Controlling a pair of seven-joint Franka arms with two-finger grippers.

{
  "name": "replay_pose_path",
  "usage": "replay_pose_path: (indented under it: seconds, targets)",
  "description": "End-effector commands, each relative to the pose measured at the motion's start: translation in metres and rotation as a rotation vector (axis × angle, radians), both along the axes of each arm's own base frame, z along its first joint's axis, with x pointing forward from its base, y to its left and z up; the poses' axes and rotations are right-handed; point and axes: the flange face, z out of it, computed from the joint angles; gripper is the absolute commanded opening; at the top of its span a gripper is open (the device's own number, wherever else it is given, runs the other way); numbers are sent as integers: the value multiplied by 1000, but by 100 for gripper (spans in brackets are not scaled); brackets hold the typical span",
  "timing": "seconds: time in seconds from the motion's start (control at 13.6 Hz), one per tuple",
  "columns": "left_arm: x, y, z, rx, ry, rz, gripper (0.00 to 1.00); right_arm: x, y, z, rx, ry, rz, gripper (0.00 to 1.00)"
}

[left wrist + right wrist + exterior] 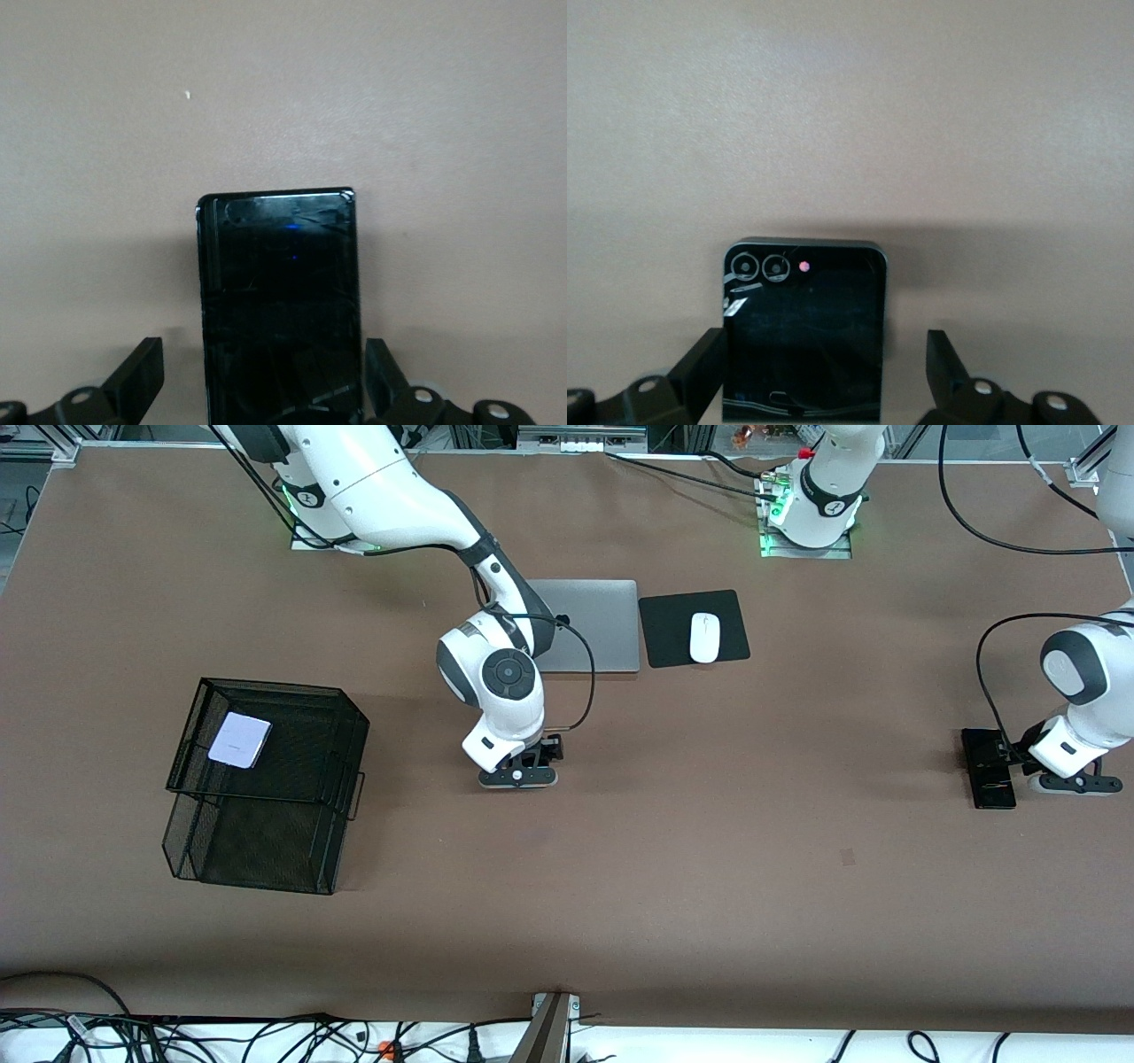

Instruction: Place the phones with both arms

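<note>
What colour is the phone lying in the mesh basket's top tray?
Pale lilac-white phone, plain, clearest in the front view.

arms (390, 487): glossy white shells | black joint bands | black cables | black fingers (142, 376)

Bystanders on the brown table

A closed silver laptop (592, 624) lies toward the robots' bases, just beside a black mouse pad (673, 633) with a white mouse (704, 638) on it. Toward the right arm's end stands a black wire-mesh basket (266, 833) of two stacked tiers. Cables (266, 1036) run along the front edge
</note>
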Motion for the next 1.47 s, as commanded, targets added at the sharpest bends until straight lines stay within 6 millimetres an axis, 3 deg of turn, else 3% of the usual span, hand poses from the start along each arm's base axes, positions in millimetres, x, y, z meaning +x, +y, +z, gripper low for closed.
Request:
replay_pose_path:
  seconds: [0.0,0.59,0.73,0.81,0.88,0.95,1.1,1.25,1.32,1.4]
  targets:
    - [-7,2,-10,-17,-24,17,100,-3,2,-4,19,-33,23,99]
    - [-5,-13,-18,-37,-37,54,100,-11,-1,-22,31,-44,25,96]
    - [-6,-11,-21,-38,-34,48,100,-12,1,-21,32,-43,24,26]
    - [-6,-11,-21,-39,-34,48,100,-11,2,-17,37,-47,20,0]
    - [-7,-10,-22,-40,-33,53,97,-10,4,-12,44,-48,13,0]
    - [-8,-8,-23,-41,-32,57,79,-6,1,-1,48,-54,10,0]
    - [-8,-8,-23,-41,-32,65,41,11,-19,49,20,-59,-23,0]
    - [-8,-8,-23,-42,-32,70,7,43,-73,118,-20,-80,-94,0]
    - [-8,-8,-22,-42,-32,74,0,57,-104,142,-37,-75,-88,0]
    - [-6,-8,-20,-42,-32,76,0,69,-135,160,-47,-70,-68,0]
